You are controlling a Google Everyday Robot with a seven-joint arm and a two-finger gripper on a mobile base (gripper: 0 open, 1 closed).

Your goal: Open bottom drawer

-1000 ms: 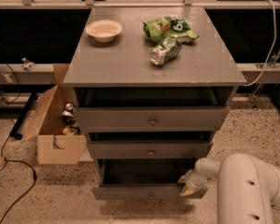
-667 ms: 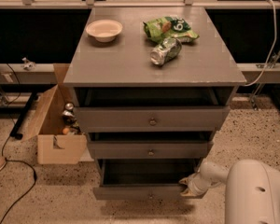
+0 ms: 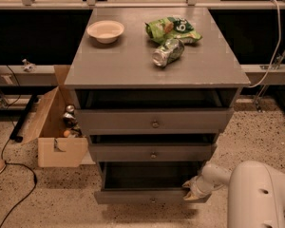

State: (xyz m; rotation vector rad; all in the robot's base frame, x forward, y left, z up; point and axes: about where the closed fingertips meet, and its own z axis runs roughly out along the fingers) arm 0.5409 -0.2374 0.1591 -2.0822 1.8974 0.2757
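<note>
The grey cabinet has three drawer fronts, each with a small round knob. The bottom drawer [image 3: 147,196] is the narrowest front, low in the view; it stands pulled out and its dark inside shows. My gripper [image 3: 192,191] is at the right end of this drawer's front, touching its upper right corner. The white arm [image 3: 259,196] reaches in from the bottom right. The middle drawer [image 3: 152,152] and the top drawer [image 3: 154,121] sit above, each pulled out a little.
On the cabinet top [image 3: 128,65] lie a white bowl [image 3: 105,31], a green chip bag [image 3: 173,29] and a crushed can [image 3: 167,52]. An open cardboard box [image 3: 57,127] with small items stands on the floor at the left. A cable [image 3: 19,175] runs across the floor.
My arm and gripper have barely moved, and the bottom drawer stands where it was.
</note>
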